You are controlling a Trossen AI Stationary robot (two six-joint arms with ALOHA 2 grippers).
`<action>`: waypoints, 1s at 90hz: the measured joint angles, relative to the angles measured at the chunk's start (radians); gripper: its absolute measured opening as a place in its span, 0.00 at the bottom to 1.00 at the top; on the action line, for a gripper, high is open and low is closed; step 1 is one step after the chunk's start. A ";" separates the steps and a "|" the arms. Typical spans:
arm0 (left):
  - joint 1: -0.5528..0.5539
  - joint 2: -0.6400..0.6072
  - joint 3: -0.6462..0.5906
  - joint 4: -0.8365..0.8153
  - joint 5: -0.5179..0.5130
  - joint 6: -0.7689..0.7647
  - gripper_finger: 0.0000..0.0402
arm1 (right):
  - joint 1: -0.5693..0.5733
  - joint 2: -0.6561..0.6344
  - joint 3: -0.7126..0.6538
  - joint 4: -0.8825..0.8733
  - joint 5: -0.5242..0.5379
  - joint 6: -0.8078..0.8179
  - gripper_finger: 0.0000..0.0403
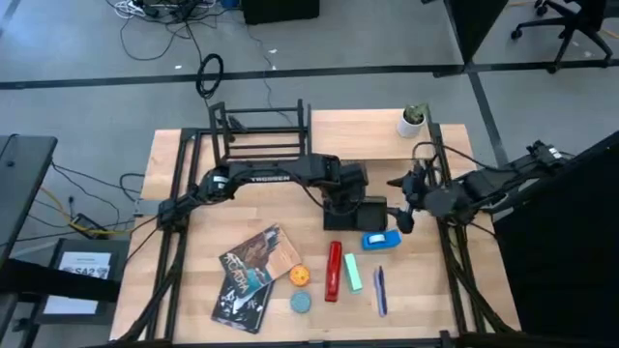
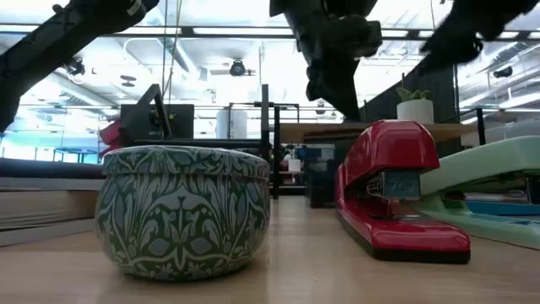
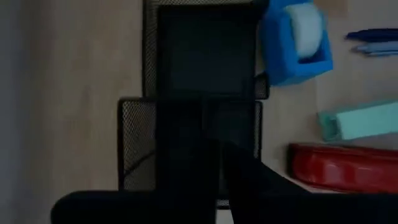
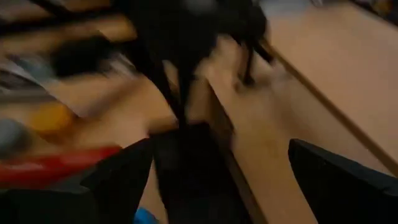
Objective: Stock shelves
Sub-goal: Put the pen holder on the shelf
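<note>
Both arms are dark, built of matte black links and chunky joint housings. The left arm (image 1: 280, 176) carries white block lettering along its long upper link, too small to read for certain, and its wrist ends in a boxy black block. The right arm (image 1: 484, 188) is equally black, with thin black cables looping off its wrist and small pale spots near its far joint. In the right wrist view, its two fingers (image 4: 118, 180) show as broad, flat, matte black wedges.
</note>
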 joint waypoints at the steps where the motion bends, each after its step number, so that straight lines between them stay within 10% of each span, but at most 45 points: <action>1: 0.000 0.001 -0.003 0.000 0.000 0.000 0.00 | -0.009 0.006 0.000 -0.008 -0.007 0.001 0.86; 48: -0.096 -0.088 0.031 -0.076 -0.181 -0.004 0.00 | -0.595 0.187 -0.134 -0.014 -0.529 0.115 0.86; 75: -0.157 -0.116 0.029 -0.284 -0.433 -0.096 0.00 | -0.559 0.361 -0.171 0.133 -0.604 0.137 0.84; 90: -0.176 -0.116 0.028 -0.395 -0.539 -0.170 0.00 | -0.526 0.463 -0.171 0.161 -0.622 0.164 0.66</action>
